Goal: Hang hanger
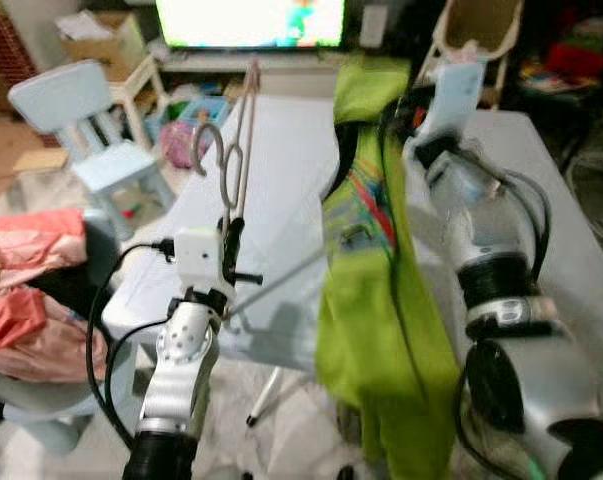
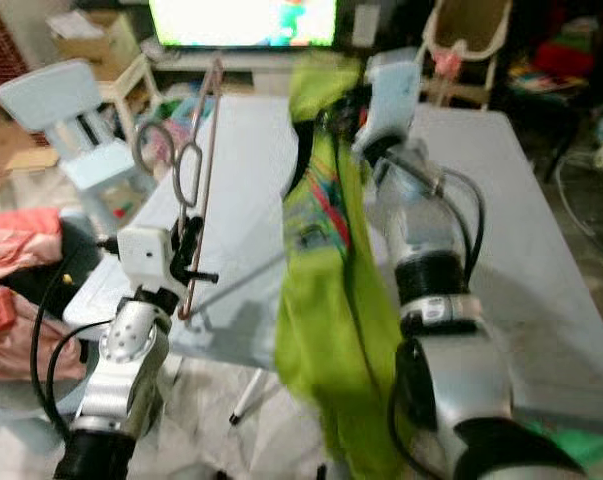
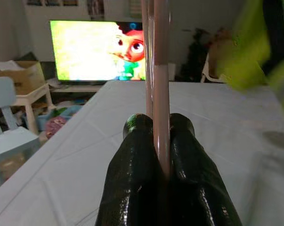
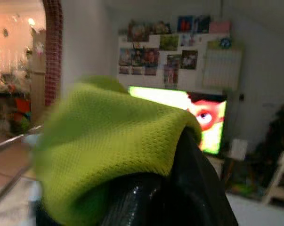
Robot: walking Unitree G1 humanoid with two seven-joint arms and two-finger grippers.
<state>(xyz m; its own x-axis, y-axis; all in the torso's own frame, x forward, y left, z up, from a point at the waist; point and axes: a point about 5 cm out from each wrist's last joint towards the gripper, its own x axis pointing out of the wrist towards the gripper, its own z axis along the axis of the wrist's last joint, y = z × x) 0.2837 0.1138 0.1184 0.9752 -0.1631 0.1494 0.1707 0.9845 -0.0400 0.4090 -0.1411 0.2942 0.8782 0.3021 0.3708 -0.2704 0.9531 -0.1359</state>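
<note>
1. Your left gripper [image 1: 231, 235] is low and close to you, over the near edge of the table [image 1: 281, 180]. Its two fingers [image 3: 137, 160] are pinched tight on the hanger [image 1: 239, 150].
2. Look at how the hanger stands. Its long side runs up and away from the gripper, toward the TV [image 1: 251, 22]. Its hook [image 1: 209, 148] curls out to your left.
3. Your right gripper [image 1: 421, 110] is up high on your right side. It holds the green shirt [image 1: 371, 300], and the cloth is draped over its fingers [image 4: 179, 188], which look closed on it. The shirt hangs down past the table edge.
4. The shirt is just to the right of the hanger. They are near but not touching. I think your next move is to bring the hanger sideways to the shirt's top.
5. I can read no words or labels. The TV shows a cartoon face.
</note>
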